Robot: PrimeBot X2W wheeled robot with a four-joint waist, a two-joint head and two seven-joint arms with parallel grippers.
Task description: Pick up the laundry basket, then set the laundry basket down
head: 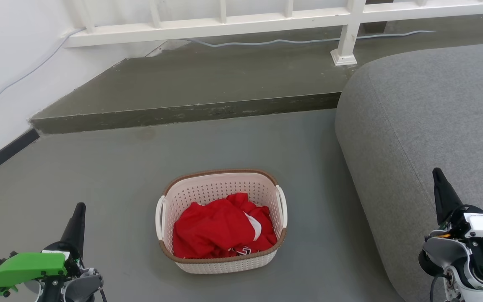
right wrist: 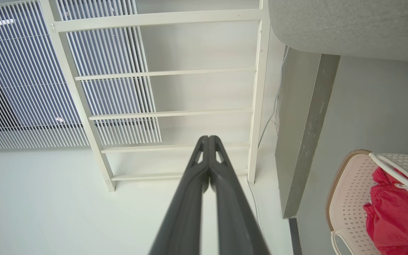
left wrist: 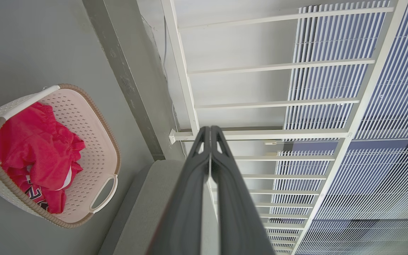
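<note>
The laundry basket (head: 208,193) stands on the grey floor in the middle of the head view, cream-white with perforated walls, a brown rim and a white handle on each side. A crumpled red garment (head: 220,230) lies inside it. My left gripper (head: 79,206) is at the lower left, well apart from the basket, its fingers pressed together and holding nothing. My right gripper (head: 436,172) is at the lower right over the sofa's edge, also shut and empty. The basket (left wrist: 94,141) shows at the left of the left wrist view, beside my shut left gripper (left wrist: 210,128). It (right wrist: 349,187) sits at the right wrist view's lower right, near my right gripper (right wrist: 208,137).
A grey upholstered sofa (head: 430,126) fills the right side, close to the basket. A raised concrete step (head: 183,111) runs behind the basket, with a white railing (head: 346,37) and a cable on it. A white wall (head: 2,75) stands at the left.
</note>
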